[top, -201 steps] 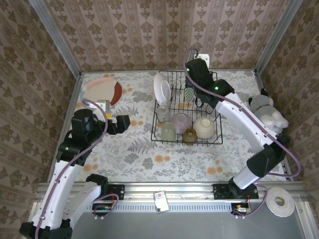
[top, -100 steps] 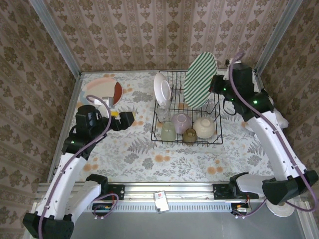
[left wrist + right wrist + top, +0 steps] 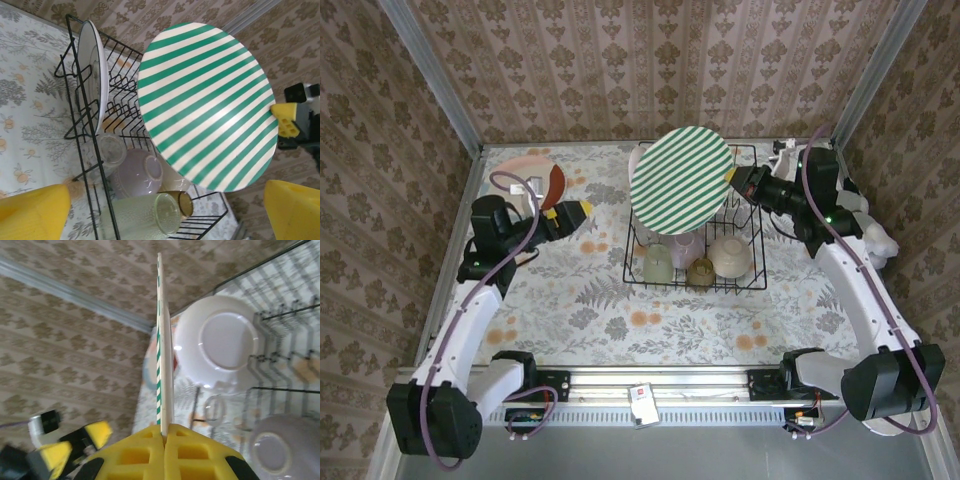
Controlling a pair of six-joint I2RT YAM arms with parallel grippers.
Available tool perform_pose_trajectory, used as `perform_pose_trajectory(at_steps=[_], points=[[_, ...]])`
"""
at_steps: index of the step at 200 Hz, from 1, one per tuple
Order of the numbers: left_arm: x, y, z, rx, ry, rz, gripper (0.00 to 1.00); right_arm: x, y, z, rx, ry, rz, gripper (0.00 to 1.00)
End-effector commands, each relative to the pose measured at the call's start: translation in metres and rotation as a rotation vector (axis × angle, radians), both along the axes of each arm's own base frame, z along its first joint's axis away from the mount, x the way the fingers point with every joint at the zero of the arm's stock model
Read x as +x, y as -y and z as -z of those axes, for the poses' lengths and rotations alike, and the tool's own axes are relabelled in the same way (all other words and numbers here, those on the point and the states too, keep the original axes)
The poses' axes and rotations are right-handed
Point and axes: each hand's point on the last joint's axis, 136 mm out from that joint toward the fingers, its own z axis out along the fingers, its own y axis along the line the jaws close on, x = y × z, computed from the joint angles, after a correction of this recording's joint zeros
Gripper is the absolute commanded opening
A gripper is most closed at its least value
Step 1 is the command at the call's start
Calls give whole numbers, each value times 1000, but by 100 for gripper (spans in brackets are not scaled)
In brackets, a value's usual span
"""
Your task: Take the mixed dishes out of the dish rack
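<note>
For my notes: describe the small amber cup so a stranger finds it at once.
Find the black wire dish rack mid-table. In its near row, the amber cup sits between a pale glass tumbler and a cream bowl. It alone is small and brown-gold.

Striped plate (image 3: 680, 180) hides much of the dish rack (image 3: 740, 286); lilac bowl (image 3: 687, 248) slightly covered.

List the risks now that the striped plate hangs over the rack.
1. The right end effector pinches the striped plate only at its rim; it may pivot or slip onto the cream bowl in the rack.
2. The open left end effector faces the plate; a mistimed handover could knock it loose.
</note>
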Motion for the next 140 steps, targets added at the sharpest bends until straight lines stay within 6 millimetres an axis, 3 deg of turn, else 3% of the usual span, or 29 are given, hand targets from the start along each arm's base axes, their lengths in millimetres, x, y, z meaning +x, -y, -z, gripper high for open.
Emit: perform_pose_trajectory(at_steps=[1, 67, 140], points=[[1, 2, -17, -103, 22, 58, 98, -13, -19, -47, 153, 142, -148, 0], [15, 13, -11, -206, -8, 140, 86, -16, -28, -40, 229, 125, -222, 0], [9, 43, -30, -243, 51, 250, 76, -17, -33, -37, 242, 119, -256, 0]])
